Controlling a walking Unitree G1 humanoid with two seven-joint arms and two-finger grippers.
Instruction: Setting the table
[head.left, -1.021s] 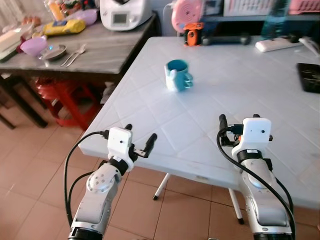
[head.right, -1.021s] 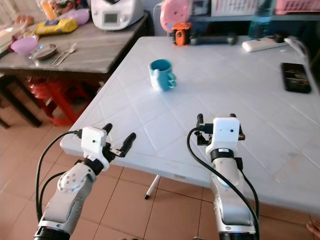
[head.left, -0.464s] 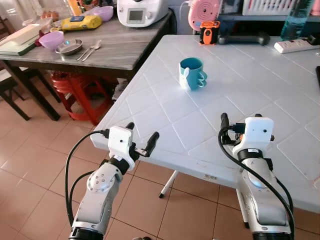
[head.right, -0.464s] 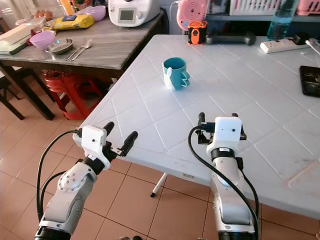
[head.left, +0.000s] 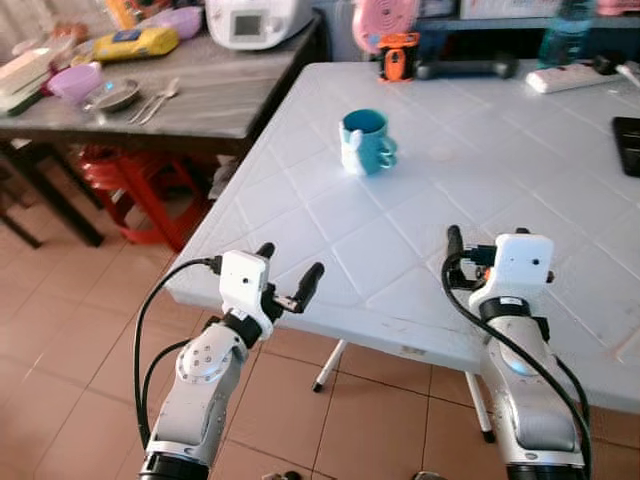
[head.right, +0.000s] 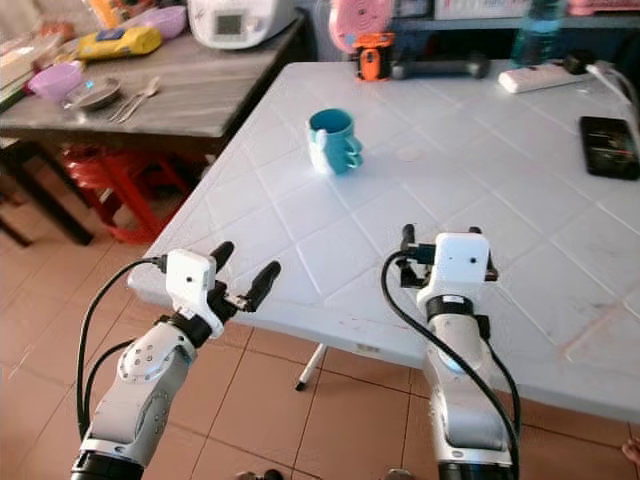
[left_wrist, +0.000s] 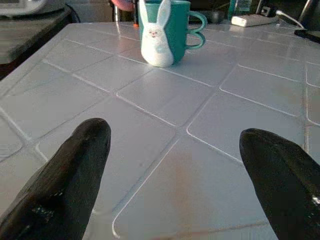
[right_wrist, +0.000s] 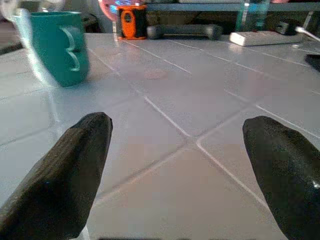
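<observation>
Left gripper (head.left: 288, 274) and right gripper (head.left: 480, 240) both spread, empty, at white table (head.left: 520, 170) near edge. Left wrist view reveals rabbit figure on teal mug (left_wrist: 165, 31).

The bench (head.left: 480, 190) is white with a pattern of slanted squares. On it, at about 11 o'clock, the mug (head.left: 366, 141) is teal with a white bunny on its side. At 12 o'clock sits a small orange and black thing (head.left: 399, 55). A black phone (head.right: 608, 133) lies at 2 o'clock. The other table (head.left: 190, 95) at 10 o'clock is grey, with a yellow packet (head.left: 136, 44) and a purple bowl (head.left: 75, 82). Under it are red stools (head.left: 125, 185). The floor (head.left: 60, 330) has orange-brown tiles. Each end effector has black fingers (left_wrist: 60, 175).
</observation>
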